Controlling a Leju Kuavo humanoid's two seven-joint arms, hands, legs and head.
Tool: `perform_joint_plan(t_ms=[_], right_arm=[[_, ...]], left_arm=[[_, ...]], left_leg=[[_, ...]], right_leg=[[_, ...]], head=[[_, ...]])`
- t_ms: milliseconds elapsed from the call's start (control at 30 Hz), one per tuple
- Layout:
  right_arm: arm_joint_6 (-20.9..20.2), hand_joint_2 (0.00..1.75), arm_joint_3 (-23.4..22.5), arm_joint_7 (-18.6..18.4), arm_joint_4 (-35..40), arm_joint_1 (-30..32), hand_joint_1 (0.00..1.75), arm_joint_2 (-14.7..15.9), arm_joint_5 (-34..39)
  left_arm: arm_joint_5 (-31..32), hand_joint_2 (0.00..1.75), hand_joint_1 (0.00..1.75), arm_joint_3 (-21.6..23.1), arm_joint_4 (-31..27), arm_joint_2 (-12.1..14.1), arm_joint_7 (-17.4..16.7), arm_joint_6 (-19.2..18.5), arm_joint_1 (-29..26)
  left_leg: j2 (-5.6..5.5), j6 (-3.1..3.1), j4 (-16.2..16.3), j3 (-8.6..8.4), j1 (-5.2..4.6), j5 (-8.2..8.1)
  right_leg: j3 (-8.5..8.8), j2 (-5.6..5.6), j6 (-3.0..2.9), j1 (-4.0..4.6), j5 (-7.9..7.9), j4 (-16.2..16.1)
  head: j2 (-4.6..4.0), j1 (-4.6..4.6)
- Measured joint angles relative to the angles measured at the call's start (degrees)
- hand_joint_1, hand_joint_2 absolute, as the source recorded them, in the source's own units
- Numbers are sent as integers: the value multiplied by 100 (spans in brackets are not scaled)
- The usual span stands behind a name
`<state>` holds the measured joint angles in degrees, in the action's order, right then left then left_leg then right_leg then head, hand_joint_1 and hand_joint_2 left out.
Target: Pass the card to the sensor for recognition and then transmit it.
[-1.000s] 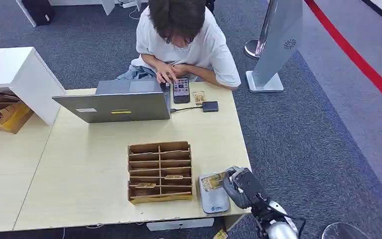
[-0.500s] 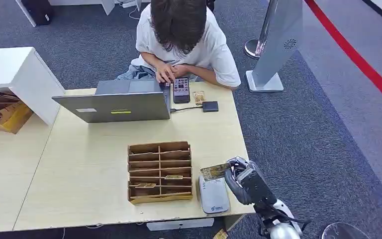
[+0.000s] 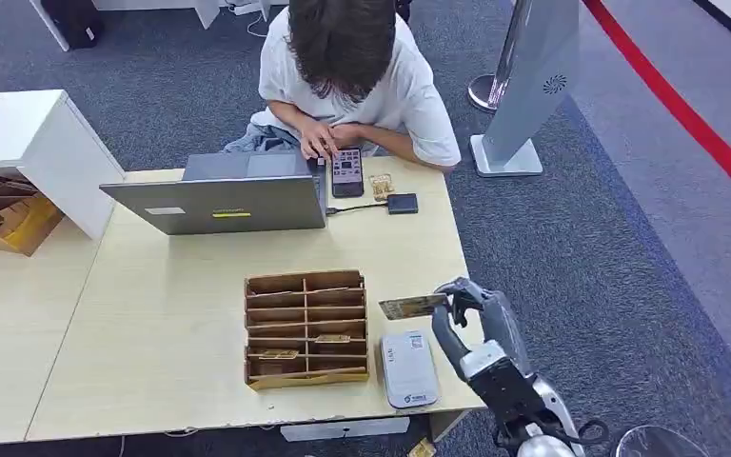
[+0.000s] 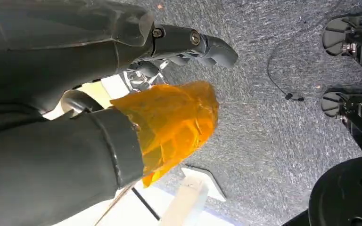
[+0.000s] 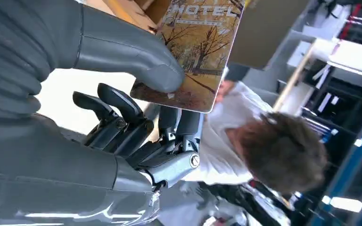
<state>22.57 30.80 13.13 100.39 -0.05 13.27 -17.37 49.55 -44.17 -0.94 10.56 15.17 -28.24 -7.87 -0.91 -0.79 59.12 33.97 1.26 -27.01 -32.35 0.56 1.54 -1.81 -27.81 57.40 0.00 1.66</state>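
Observation:
My right hand [image 3: 476, 319] hangs over the table's right edge and pinches a card [image 3: 411, 307] that sticks out toward the wooden organizer. The card hovers steeply tilted above the table, just beyond the far end of the grey-white sensor [image 3: 409, 368], which lies flat near the front edge. In the right wrist view the card [image 5: 198, 47] bears an autumn-tree picture and the word HOTEL, with the thumb [image 5: 132, 54] pressed on its face and dark fingers beneath. My left hand [image 4: 122, 94] hangs over the carpet holding nothing, with orange wrap on its thumb and its fingers apart.
A wooden slotted organizer [image 3: 306, 327] stands left of the sensor with a few cards in it. A person [image 3: 347, 76] sits at the far side behind an open laptop [image 3: 219, 195], with a phone [image 3: 347, 171] and a small black box [image 3: 402, 203] nearby. A white cabinet [image 3: 33, 143] stands far left.
My right hand has lifted the card off the sensor and carried it up and toward the far side. The sensor's top is now uncovered.

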Motion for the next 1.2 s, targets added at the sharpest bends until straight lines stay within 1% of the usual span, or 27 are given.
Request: perform_joint_plan(t_ms=[167,433,567,733,1067,1200], right_arm=[[429,175,120,97,153,-101,175,-98,-566],[781,175,319,61,208,-299,175,-253,-1302],[836,175,411,-122,178,-454,175,-343,-1696],[851,175,520,-262,83,-633,175,-457,-2053],[853,175,610,-301,2,-754,175,-551,-2132],[873,175,656,-511,-52,-846,175,-583,-2619]], left_arm=[[-2,0,0,0,0,-24,15,22,-3],[0,0,0,0,0,-59,15,52,1],[0,0,0,0,0,-66,15,81,5],[15,0,0,0,0,-90,4,107,18],[17,0,0,0,0,-105,-2,111,28],[33,0,0,0,0,-105,-33,133,41]], left_leg=[[0,0,-1,-1,0,0],[1,0,-1,-2,0,0],[1,0,-1,-2,0,0],[0,0,-1,-2,0,1],[0,0,-1,-2,0,0],[0,-1,-1,-2,0,1]], right_leg=[[0,0,0,0,0,0],[1,0,0,0,0,0],[0,0,0,0,0,0],[0,0,0,0,0,1],[0,0,0,0,0,1],[0,0,0,0,0,1]], head=[[0,0],[0,0],[0,0],[0,0],[0,0],[0,0]])
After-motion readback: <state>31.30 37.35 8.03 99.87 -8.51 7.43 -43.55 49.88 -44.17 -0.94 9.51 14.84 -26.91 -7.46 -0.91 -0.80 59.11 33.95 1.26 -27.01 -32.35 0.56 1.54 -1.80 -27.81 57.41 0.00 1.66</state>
